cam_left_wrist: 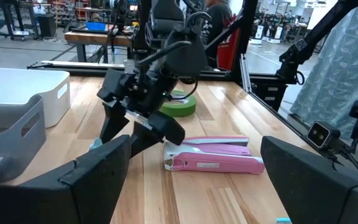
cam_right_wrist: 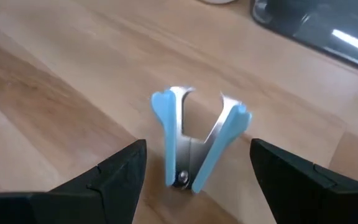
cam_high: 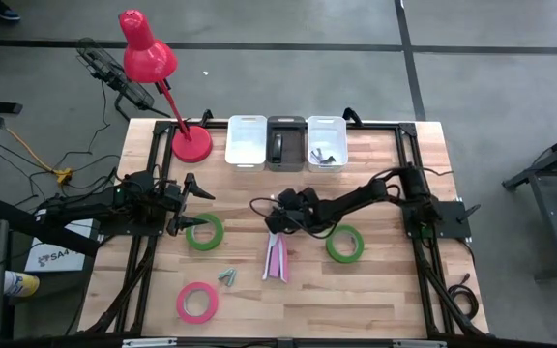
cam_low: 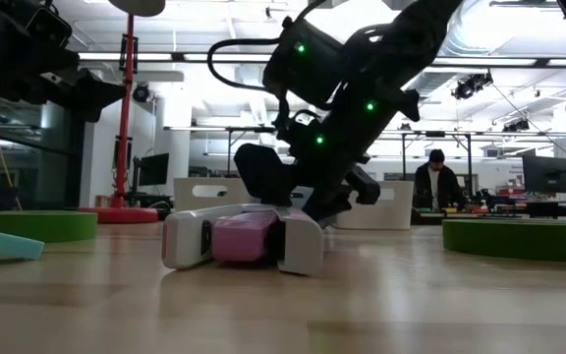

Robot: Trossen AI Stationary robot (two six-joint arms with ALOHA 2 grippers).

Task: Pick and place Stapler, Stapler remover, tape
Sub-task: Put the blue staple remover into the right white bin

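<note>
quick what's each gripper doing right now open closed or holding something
Left gripper: open, empty, by a green tape roll.
Right gripper: open, holding nothing, low down at the pink stapler.

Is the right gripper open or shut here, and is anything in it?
Open and empty. In the right wrist view the right gripper has its fingers spread, with the blue staple remover lying untouched on the table beyond them.
</note>
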